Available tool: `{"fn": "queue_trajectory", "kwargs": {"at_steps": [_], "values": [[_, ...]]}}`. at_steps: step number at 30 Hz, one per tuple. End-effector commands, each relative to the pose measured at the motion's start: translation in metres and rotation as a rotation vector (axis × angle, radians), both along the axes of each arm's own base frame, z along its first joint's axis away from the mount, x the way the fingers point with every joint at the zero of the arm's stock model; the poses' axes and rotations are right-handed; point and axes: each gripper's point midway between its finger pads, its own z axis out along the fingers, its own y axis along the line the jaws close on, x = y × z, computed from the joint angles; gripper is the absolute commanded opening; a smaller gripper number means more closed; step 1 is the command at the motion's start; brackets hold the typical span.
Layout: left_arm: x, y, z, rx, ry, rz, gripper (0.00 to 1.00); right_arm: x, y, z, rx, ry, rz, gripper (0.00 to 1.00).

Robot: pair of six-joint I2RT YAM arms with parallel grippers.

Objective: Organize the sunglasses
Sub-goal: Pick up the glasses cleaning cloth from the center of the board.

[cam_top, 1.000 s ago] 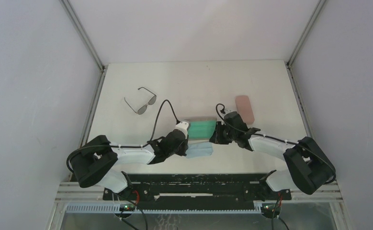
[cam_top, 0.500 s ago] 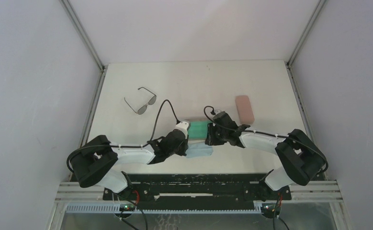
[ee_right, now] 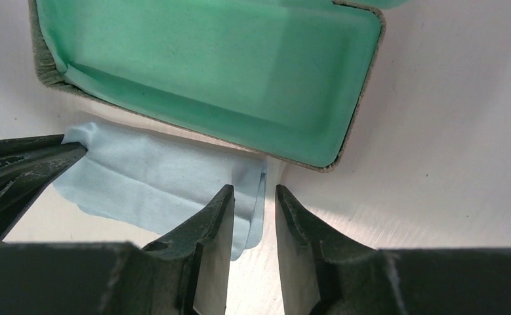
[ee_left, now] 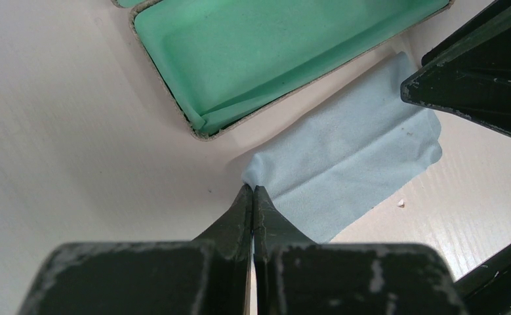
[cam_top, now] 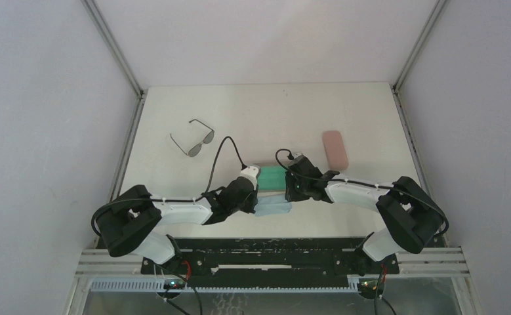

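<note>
Case (ee_right: 206, 72) and cloth (ee_right: 154, 177) between the fingers (ee_right: 210, 223)

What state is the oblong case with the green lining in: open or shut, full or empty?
Open and empty: the oblong green-lined case shows only bare lining in both wrist views.

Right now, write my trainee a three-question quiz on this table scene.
1. True or false: the sunglasses lie inside the open green-lined case.
2. What lies on the table just on the near side of that case? A) a pink case B) a light blue cloth C) the sunglasses
3. Which hand has its fingers pressed together at the cloth's corner?

Key:
1. False. They lie apart from it, on the far left of the table.
2. B.
3. The left hand. The right hand has its jaws slightly apart.
</note>
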Motion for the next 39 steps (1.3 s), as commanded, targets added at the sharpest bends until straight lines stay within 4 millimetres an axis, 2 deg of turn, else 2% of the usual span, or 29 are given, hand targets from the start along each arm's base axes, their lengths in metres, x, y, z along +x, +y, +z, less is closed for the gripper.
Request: {"fn": "queue_trajectory", "kwargs": {"at_steps": [1, 7, 12, 16, 20, 24, 34, 39], "values": [[0.011, -0.009, 0.015, -0.021, -0.035, -0.004, 0.0, 0.014, 0.006, 0.017, 0.012, -0.072, 0.004, 0.29], [0.011, -0.009, 0.015, -0.021, -0.037, -0.002, 0.0, 0.012, 0.016, 0.012, 0.039, -0.041, 0.029, 0.3], [0.012, -0.009, 0.015, -0.021, -0.038, -0.002, 0.0, 0.013, 0.017, 0.009, 0.027, -0.03, 0.03, 0.29], [0.013, -0.009, 0.017, -0.023, -0.043, -0.002, 0.0, 0.012, 0.015, 0.007, 0.015, -0.022, 0.027, 0.23], [0.013, -0.008, 0.017, -0.024, -0.044, 0.003, 0.0, 0.013, 0.013, 0.007, 0.007, -0.027, 0.023, 0.12], [0.013, -0.008, 0.02, -0.033, -0.05, 0.003, 0.0, 0.016, 0.015, 0.014, 0.017, -0.056, 0.025, 0.0], [0.019, -0.011, 0.055, -0.112, -0.109, 0.008, 0.0, 0.024, 0.02, 0.048, 0.089, -0.148, 0.003, 0.0], [0.031, -0.012, 0.06, -0.117, -0.116, 0.021, 0.0, 0.033, 0.019, 0.055, 0.123, -0.161, -0.023, 0.0]]}}
